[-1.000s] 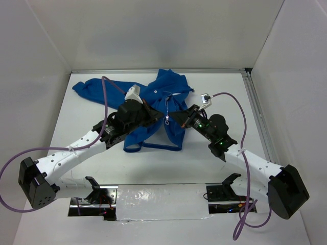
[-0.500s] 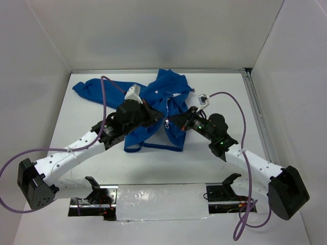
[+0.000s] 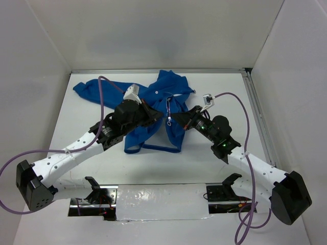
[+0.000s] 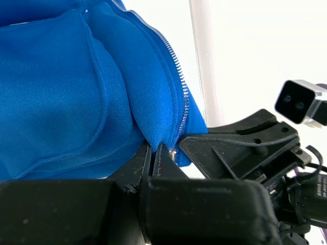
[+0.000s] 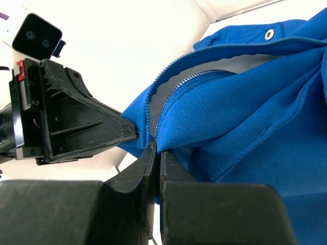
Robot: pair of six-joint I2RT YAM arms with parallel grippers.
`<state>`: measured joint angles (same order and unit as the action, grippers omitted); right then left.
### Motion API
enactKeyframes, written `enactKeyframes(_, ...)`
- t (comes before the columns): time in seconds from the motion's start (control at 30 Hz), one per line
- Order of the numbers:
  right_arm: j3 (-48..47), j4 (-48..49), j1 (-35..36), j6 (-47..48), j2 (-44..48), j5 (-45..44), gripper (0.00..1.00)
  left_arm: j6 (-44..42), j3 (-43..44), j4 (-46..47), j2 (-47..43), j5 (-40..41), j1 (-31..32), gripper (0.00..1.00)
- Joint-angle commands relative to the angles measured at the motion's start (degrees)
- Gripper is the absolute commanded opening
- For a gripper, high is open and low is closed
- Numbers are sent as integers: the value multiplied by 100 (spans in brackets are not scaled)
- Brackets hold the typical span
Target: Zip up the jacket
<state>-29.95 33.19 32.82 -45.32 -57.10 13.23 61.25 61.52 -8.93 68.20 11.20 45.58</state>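
Note:
The royal-blue jacket (image 3: 158, 94) lies crumpled at the back middle of the white table, one sleeve spread to the far left. Its front hem is lifted between the two grippers, and a metal zipper pull (image 3: 167, 121) hangs there. My left gripper (image 3: 156, 118) is shut on the jacket's front edge beside the pale zipper teeth (image 4: 182, 99); its tips (image 4: 155, 149) pinch blue fabric (image 4: 76, 92). My right gripper (image 3: 177, 119) is shut on the opposite front edge (image 5: 214, 117), its tips (image 5: 157, 146) clamped just below the zipper line (image 5: 168, 97). The two grippers nearly touch.
A metal rail (image 3: 255, 107) runs along the table's right edge. White walls enclose the back and sides. A foil-covered strip (image 3: 158, 201) lies at the near edge between the arm bases. Purple cables (image 3: 104, 97) loop over both arms.
Both grippers keep their hold. The right wrist drew in toward the left gripper, then eased slightly back right. The left gripper crept a little forward and up.

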Motion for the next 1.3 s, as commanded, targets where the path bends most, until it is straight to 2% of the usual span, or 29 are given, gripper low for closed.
enactKeyframes(0.0,7,627,23,-47,147,-58,0,-70,54,427,-229,-179,65,0)
enactKeyframes(0.67,-116,1058,49,-249,-99,65,0,-70,18,445,-237,-224,56,0)
enactKeyframes(1.27,-169,469,49,-3,129,74,0,-87,27,365,-308,-136,65,0)
